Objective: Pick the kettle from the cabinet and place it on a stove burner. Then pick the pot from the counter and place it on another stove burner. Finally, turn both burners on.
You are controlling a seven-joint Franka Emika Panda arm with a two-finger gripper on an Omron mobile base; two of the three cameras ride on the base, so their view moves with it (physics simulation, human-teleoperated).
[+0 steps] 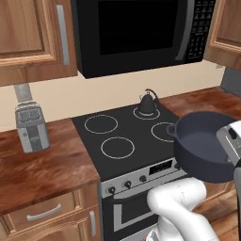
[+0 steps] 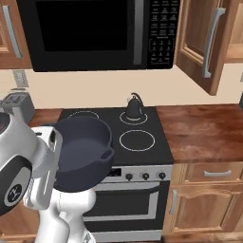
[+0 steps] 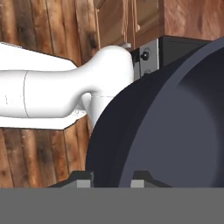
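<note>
The dark blue-grey pot (image 1: 203, 149) hangs tilted in the air in front of the stove, and my gripper (image 1: 226, 141) is shut on its rim. From the right base view, the pot (image 2: 83, 153) is low at the left with the gripper (image 2: 54, 144) at its left rim. In the hand view the pot's (image 3: 175, 127) wall stands between my fingertips (image 3: 83, 178). The small black kettle (image 1: 148, 103) (image 2: 134, 108) stands on the back right stove burner. The front right burner (image 2: 137, 140) is bare. The cabinet (image 2: 201, 42) door hangs open at the upper right, above the counter (image 2: 204, 130).
A black microwave (image 1: 141, 33) hangs over the cooktop. A grey toaster (image 1: 32, 127) stands on the left counter (image 1: 42, 164). Two left burners (image 1: 117, 147) are bare. Stove knobs (image 2: 144, 175) line the front panel, with drawers and wooden doors on either side of the stove.
</note>
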